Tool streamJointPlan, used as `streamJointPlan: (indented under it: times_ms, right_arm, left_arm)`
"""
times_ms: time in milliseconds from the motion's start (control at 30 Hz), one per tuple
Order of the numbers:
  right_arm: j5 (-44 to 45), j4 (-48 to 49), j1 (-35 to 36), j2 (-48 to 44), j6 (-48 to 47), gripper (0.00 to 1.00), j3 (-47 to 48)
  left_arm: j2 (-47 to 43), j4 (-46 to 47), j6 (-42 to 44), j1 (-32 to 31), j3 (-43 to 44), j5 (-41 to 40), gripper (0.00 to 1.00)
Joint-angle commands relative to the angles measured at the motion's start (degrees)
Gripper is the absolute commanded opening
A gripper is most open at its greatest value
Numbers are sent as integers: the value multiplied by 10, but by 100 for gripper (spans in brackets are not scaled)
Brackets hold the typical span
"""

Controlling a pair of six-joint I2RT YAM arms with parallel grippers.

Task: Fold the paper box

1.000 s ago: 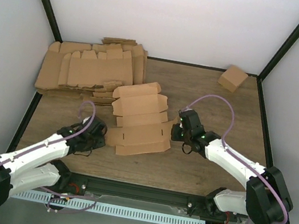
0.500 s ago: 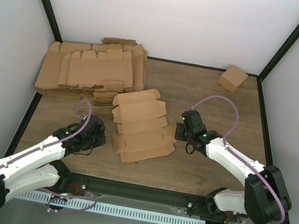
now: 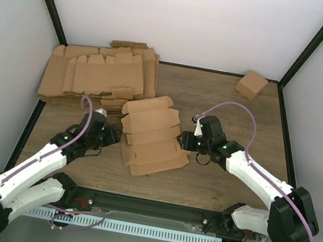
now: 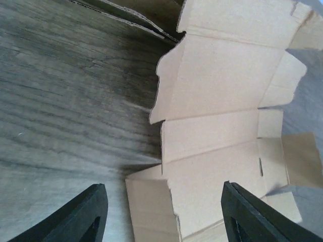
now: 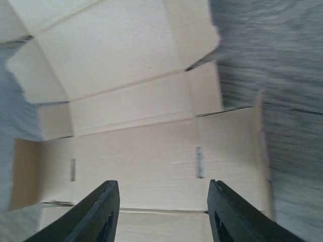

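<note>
The paper box (image 3: pixel 151 141) was found mostly flat at frame centre. The left end effector (image 3: pixel 109 134) and right end effector (image 3: pixel 185 141) were held apart beside it. Folding was judged barely begun; a flap needed gripping.

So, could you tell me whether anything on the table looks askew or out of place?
The pile of cardboard blanks at the far left is fanned out unevenly, sheets jutting past one another. The paper box lies skewed, its panels creased up, not flat.
</note>
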Motion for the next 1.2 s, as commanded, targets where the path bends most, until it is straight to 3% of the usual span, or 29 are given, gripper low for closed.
streamJointPlan:
  times_ms: [0, 67, 133, 167, 567, 800, 967, 1100, 1167]
  right_arm:
    - [-98, 47, 9, -1, 23, 45, -3]
    - [-114, 60, 18, 6, 34, 33, -18]
    - [-131, 78, 27, 10, 46, 7, -35]
    - [-140, 89, 28, 12, 53, 1, -47]
    - [-145, 146, 28, 67, 90, 1, -102]
    - [-127, 138, 28, 81, 82, 1, -100]
    - [-109, 115, 28, 61, 76, 1, -94]
    - [-102, 90, 28, 26, 77, 1, -87]
    - [-99, 76, 28, 5, 80, 1, -86]
  left_arm:
    - [73, 76, 72, 38, 30, 77, 69]
    - [111, 94, 108, 52, 45, 76, 73]
    - [140, 113, 143, 57, 59, 69, 74]
    - [152, 126, 159, 57, 64, 68, 75]
    - [278, 216, 212, 66, 83, 30, 80]
    - [323, 261, 210, 86, 85, 76, 75]
    - [338, 284, 214, 87, 82, 91, 59]
    - [332, 278, 220, 87, 81, 92, 25]
    - [319, 271, 218, 87, 77, 86, 15]
